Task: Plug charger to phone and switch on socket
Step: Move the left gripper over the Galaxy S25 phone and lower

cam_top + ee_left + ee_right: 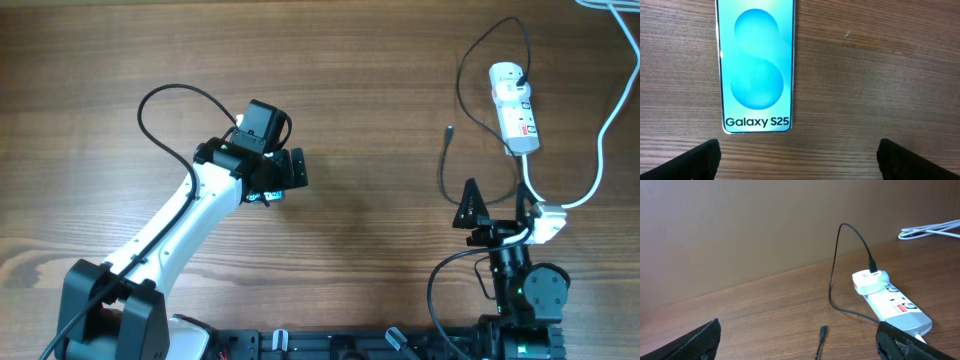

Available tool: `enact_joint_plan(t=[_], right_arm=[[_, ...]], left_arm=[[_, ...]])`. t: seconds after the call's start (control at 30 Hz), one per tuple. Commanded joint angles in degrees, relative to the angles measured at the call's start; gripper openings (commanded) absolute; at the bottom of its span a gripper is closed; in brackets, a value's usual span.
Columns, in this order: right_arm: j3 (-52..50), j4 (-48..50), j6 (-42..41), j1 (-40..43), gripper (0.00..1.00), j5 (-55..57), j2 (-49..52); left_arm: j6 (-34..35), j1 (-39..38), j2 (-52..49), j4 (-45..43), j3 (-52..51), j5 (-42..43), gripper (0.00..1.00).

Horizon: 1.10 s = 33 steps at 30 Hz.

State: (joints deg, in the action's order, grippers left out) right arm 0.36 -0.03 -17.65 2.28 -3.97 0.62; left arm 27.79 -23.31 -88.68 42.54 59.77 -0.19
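Note:
The phone (756, 65) lies flat on the wooden table, with a cyan screen and "Galaxy S25" text. In the left wrist view it sits just ahead of my open, empty left gripper (800, 165), a little left of the gap. In the overhead view the left gripper (285, 170) covers the phone. The white socket strip (514, 108) lies at the far right and also shows in the right wrist view (895, 307). The charger's black cable (460, 80) loops from it, and its small plug (449, 130) lies loose on the table. My right gripper (497, 210) is open and empty, with the plug (823, 331) just ahead of it.
A thicker white lead (600, 150) runs from the socket's near end to the top right corner, close beside the right gripper. A white adapter (867, 280) sits in the strip's far end. The left arm's own black cable (160, 100) arcs over the table.

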Motion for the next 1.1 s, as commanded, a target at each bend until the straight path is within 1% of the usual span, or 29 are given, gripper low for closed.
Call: enact_joint_plan(t=[0.0, 0.23, 0.33, 0.4, 0.47, 0.57, 0.83, 0.9, 1.07], right_arm=[[-0.1, 0.1, 1.0, 0.2, 1.00, 0.9, -0.2], [-0.1, 0.1, 1.0, 0.2, 1.00, 0.9, -0.2], [-0.1, 0.1, 1.0, 0.2, 1.00, 0.9, -0.2], [-0.1, 0.1, 0.9, 0.2, 1.00, 0.9, -0.2], [-0.1, 0.1, 1.0, 0.2, 1.00, 0.9, -0.2], [-0.1, 0.1, 1.0, 0.2, 1.00, 0.9, -0.2], [-0.1, 0.1, 1.0, 0.2, 0.99, 0.9, -0.2], [-0.1, 0.1, 1.0, 0.2, 1.00, 0.9, -0.2], [-0.1, 0.1, 1.0, 0.2, 0.99, 0.9, -0.2]], left_arm=[[1.0, -0.2, -0.2, -0.4, 0.9, -1.0, 1.00], [1.8, -0.2, -0.4, -0.4, 0.9, -1.4, 1.00], [4.3, -0.2, -1.4, -0.3, 0.8, -3.6, 1.00], [4.4, -0.2, -2.9, 0.0, 0.8, -3.7, 1.00], [4.3, -0.2, -5.3, 0.0, 0.8, -6.4, 1.00], [2.0, -0.2, -8.1, -1.9, 0.8, -7.9, 1.00], [-8.5, 0.0, -11.9, -7.0, 0.8, -8.2, 1.00], [-9.8, 0.4, -12.3, -7.0, 0.8, -9.2, 1.00], [-9.8, 3.4, -12.5, -8.0, 0.8, -9.9, 1.00]])
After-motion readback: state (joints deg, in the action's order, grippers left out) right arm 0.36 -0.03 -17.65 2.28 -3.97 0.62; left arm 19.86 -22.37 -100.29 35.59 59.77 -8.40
